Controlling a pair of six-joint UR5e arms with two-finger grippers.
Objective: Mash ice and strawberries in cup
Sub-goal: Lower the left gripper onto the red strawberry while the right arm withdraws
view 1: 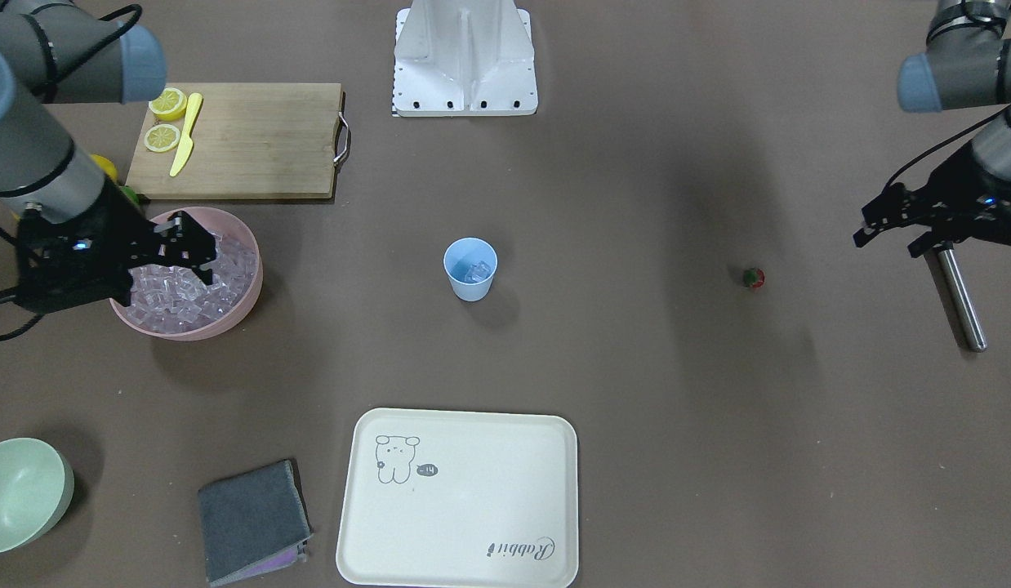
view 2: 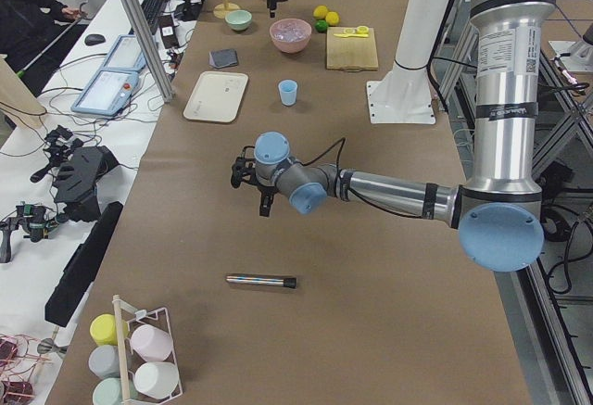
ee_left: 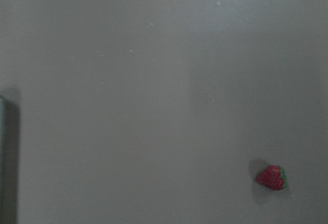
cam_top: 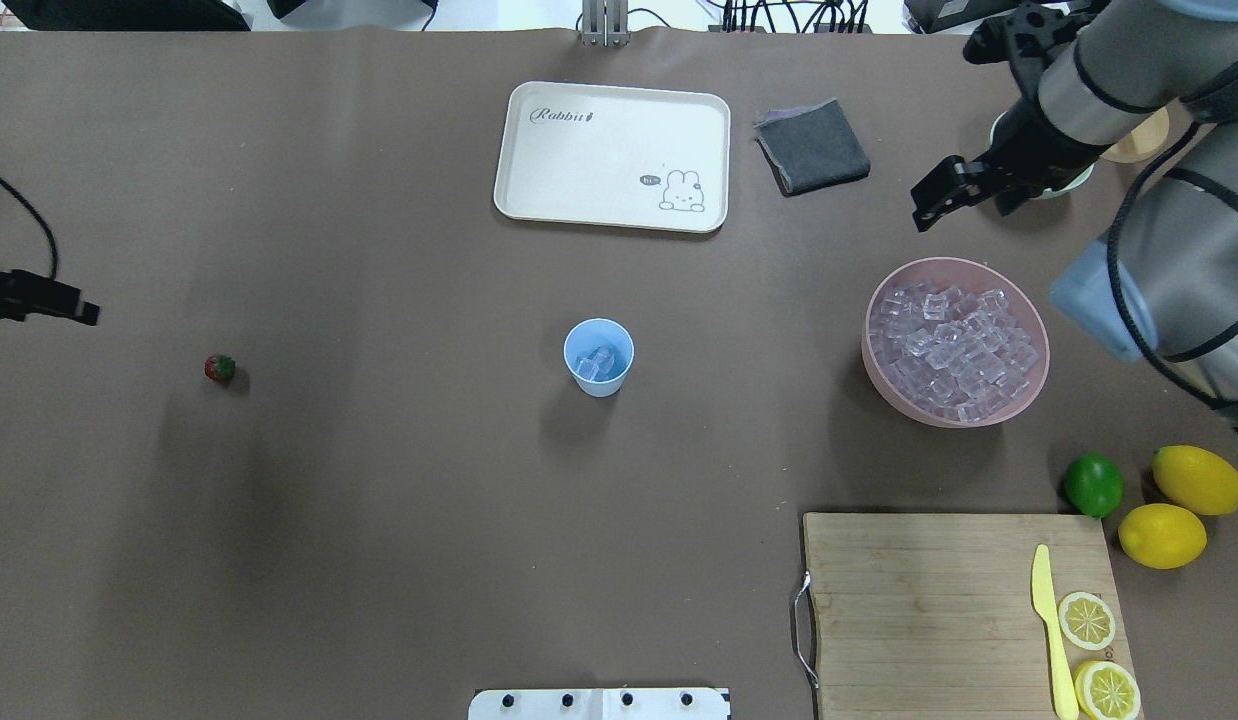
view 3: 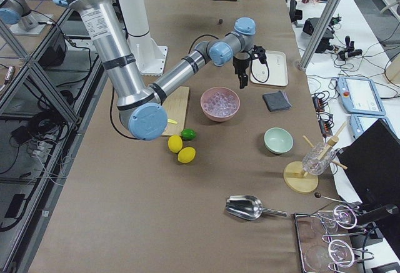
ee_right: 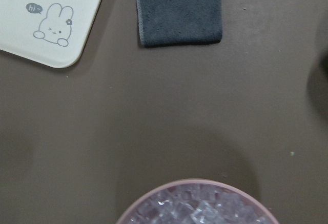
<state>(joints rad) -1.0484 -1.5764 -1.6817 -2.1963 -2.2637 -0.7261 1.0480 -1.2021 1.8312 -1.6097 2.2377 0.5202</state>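
Note:
The light-blue cup [view 1: 470, 269] [cam_top: 598, 357] stands upright mid-table with a few clear ice cubes [cam_top: 601, 362] inside. More ice [cam_top: 954, 340] fills a pink bowl [cam_top: 1029, 395]. A small red strawberry [view 1: 753, 278] [cam_top: 219, 368] [ee_left: 271, 177] lies alone on the table, well toward my left side. My left gripper [view 1: 886, 243] hovers open and empty, a short way from the strawberry, to one side of a metal rod [view 1: 959, 298]. The right gripper [cam_top: 959, 205] [view 1: 191, 249] hangs open and empty above the far edge of the pink bowl.
A cream tray [cam_top: 612, 155] and a grey cloth [cam_top: 812, 146] lie beyond the cup. A wooden cutting board [cam_top: 929, 600] carries lemon slices [cam_top: 1087, 620] and a yellow knife [cam_top: 1049, 630]. A lime [cam_top: 1093, 484], two lemons [cam_top: 1196, 479] and a pale green bowl [view 1: 24, 494] sit at my right.

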